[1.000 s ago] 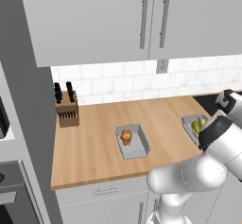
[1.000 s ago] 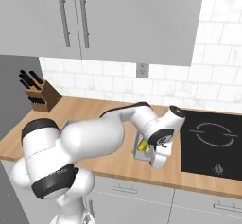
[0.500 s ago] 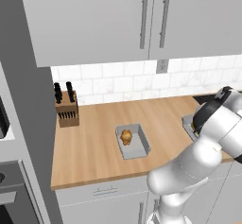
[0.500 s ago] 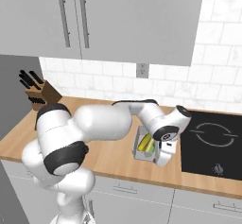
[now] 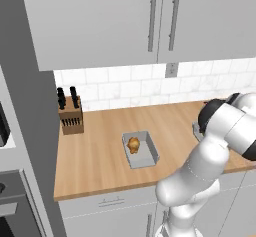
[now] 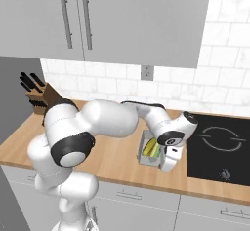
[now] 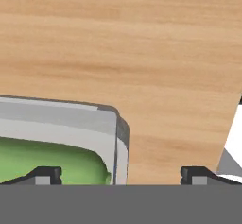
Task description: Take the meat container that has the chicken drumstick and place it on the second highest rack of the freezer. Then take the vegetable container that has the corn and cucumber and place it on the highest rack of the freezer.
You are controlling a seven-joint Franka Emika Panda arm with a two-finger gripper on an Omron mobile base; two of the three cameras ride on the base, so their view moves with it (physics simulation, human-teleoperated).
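The meat container [image 5: 140, 150] is a grey tray in the middle of the wooden counter, with the golden chicken drumstick [image 5: 133, 144] at its far end. The vegetable container [image 6: 151, 150] lies beside the stovetop and holds the yellow corn [image 6: 148, 147] and green cucumber [image 6: 156, 151]. My gripper [image 6: 167, 163] points down at that tray's near right corner. In the hand view the gripper [image 7: 120, 176] is open, one fingertip [image 7: 45, 173] over the cucumber [image 7: 56, 164], the other over bare counter, the tray's wall [image 7: 116, 128] between them. The freezer is out of view.
A knife block [image 5: 70, 116] stands at the back left of the counter [image 5: 100, 156]. A black stovetop [image 6: 222, 144] lies right of the vegetable container. Grey wall cupboards [image 5: 150, 21] hang over the counter. My own white arm [image 6: 107, 120] arches across the counter's middle.
The arm has swung further right and the hand has sunk lower at the vegetable container's near right corner. The jaws have stayed open; both trays lie where they were.
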